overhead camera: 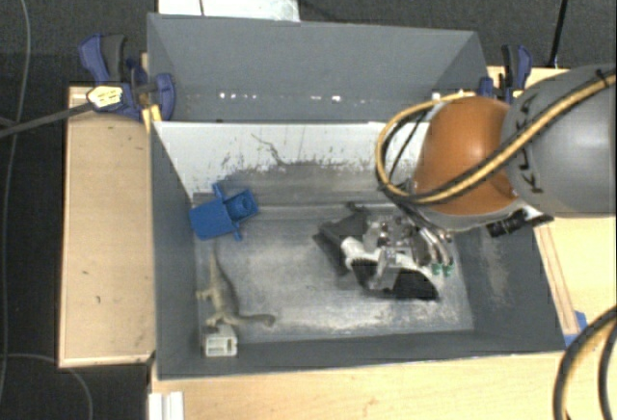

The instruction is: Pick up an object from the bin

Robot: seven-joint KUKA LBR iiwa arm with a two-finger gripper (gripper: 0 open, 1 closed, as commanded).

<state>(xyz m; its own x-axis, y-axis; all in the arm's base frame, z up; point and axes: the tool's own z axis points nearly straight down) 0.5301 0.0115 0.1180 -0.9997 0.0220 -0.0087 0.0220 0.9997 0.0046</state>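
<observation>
You see gripper (pixel 390 259) low in bin (pixel 289 71), down among dark things on floor. Black flat piece (pixel 335 239) sits just left of it, touching or barely apart (cannot tell which). Black lump (pixel 416 287) lies beside it on near-right, partly under it. Whether grip is wide, narrow or holding: cannot tell. Blue plastic block (pixel 222 213) is well off to gripper's left, by back slope. Thin tan figure (pixel 220 298) and small white piece (pixel 220 345) are far left, toward near wall.

Grey bin (pixel 289 71), blue block (pixel 222 213), black piece (pixel 416 289), olive strip (pixel 218 297), whitish clip (pixel 220 345)
</observation>
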